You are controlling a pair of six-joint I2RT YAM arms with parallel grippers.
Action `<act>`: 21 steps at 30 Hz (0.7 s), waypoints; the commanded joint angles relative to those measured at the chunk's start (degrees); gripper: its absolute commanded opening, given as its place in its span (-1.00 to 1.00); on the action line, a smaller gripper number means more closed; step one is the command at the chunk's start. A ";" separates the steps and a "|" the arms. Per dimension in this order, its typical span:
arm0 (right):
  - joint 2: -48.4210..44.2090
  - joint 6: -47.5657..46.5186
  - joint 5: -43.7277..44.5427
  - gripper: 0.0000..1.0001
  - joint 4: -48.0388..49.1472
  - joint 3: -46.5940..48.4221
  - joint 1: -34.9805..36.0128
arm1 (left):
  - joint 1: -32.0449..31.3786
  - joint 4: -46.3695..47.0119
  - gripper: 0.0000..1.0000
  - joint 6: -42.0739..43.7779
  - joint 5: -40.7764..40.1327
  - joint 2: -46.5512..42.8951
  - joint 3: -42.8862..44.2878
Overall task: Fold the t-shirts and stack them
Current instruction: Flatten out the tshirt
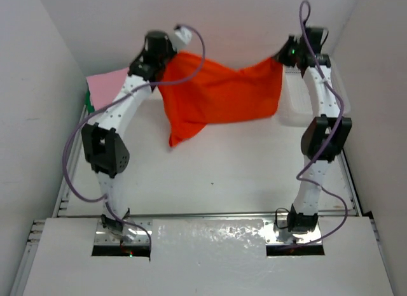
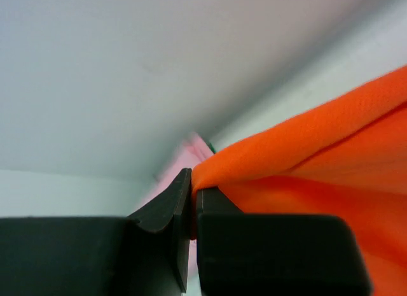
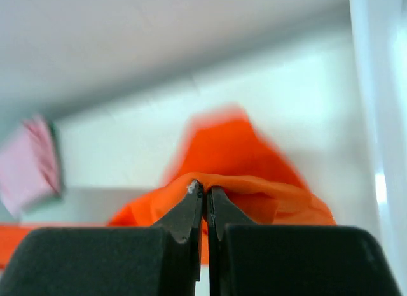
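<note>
From the overhead camera, the orange t-shirt [image 1: 222, 95] hung spread between the two arms above the far part of the table [image 1: 222, 181]. Its top edge sagged in the middle and one lower corner drooped down toward the left. The left gripper [image 1: 166, 67] had one upper corner and the right gripper [image 1: 282, 55] the other, though from up there I could not make out the jaws themselves. The pink t-shirt [image 1: 105, 86] lay flat in the far-left corner, with a sliver of the green t-shirt [image 1: 87, 100] showing at its near-left edge. The white basket [image 1: 294, 102] stood at the far right, just beside the hanging cloth and partly behind the right arm.

From the left wrist, the left gripper [image 2: 193, 184] had its jaws pressed nearly together, with only a thin fold of the orange t-shirt [image 2: 305, 175] between them. The cloth ran taut from the pinch out to the right. Behind the fingertips, blurred, were a patch of the pink t-shirt [image 2: 183, 159] and a speck of green.

From the right wrist, the right gripper [image 3: 205, 191] was closed just as tightly, its tips nipping a ridge of the orange t-shirt [image 3: 235, 149], which bunched on both sides of the jaws. The pink t-shirt [image 3: 28, 165] was a soft blur at the far left.
</note>
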 commanded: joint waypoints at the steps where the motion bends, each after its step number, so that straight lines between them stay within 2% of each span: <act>1: 5.68 4.69 -1.25 -1.00 -1.71 31.00 -0.47 | 5.71 5.52 -1.00 -2.96 -1.68 8.50 24.97; 2: 4.13 5.67 -1.42 -1.00 1.38 29.21 -0.47 | 6.43 5.42 -1.00 -2.88 -1.59 10.56 35.39; 4: -1.66 6.82 -0.81 -1.00 9.37 20.28 -0.38 | 6.87 9.08 -1.00 1.39 -1.24 12.07 38.74; 5: -7.87 7.26 -0.29 -1.00 15.93 11.00 -0.38 | 6.79 11.20 -1.00 3.16 0.07 10.94 35.18; 8: -13.79 4.81 0.86 -1.00 16.19 5.99 -0.38 | 6.61 17.71 -1.00 8.09 3.32 3.91 23.33; 10: -16.70 4.28 -0.10 -1.00 16.61 -0.03 -0.30 | 6.52 15.63 -1.00 9.85 4.38 0.22 19.87; 11: -20.98 4.01 -0.28 -1.00 17.57 -3.21 -0.03 | 6.52 15.00 -1.00 10.12 5.17 -1.10 15.32; 12: -23.55 3.49 -0.54 -1.00 18.88 -11.33 0.23 | 6.52 14.74 -1.00 10.91 5.18 -4.25 12.41; 15: -33.66 2.96 -0.81 -1.00 23.55 -24.29 0.93 | 6.61 12.21 -1.00 14.24 5.88 -11.82 -1.74; 16: -36.03 2.35 -0.72 -1.00 24.34 -32.69 1.46 | 6.52 11.14 -1.00 14.86 5.71 -13.58 -8.99; 17: -40.66 2.08 -0.64 -1.00 24.70 -36.95 1.64 | 6.61 10.00 -1.00 15.57 5.36 -15.33 -12.63; 18: -43.06 1.64 -0.55 -1.00 24.96 -46.04 1.99 | 6.61 7.81 -1.00 16.62 4.92 -18.83 -16.06; 19: -45.35 1.73 -0.29 -1.00 25.57 -50.91 2.42 | 6.61 6.83 -1.00 16.89 4.39 -20.69 -23.41; 20: -47.81 1.90 -0.11 -1.00 26.10 -55.40 2.78 | 6.61 5.61 -1.00 17.41 4.12 -22.37 -27.13; 21: -52.27 2.42 0.33 -1.00 26.10 -63.97 3.22 | 6.52 2.81 -1.00 17.94 3.86 -25.60 -30.39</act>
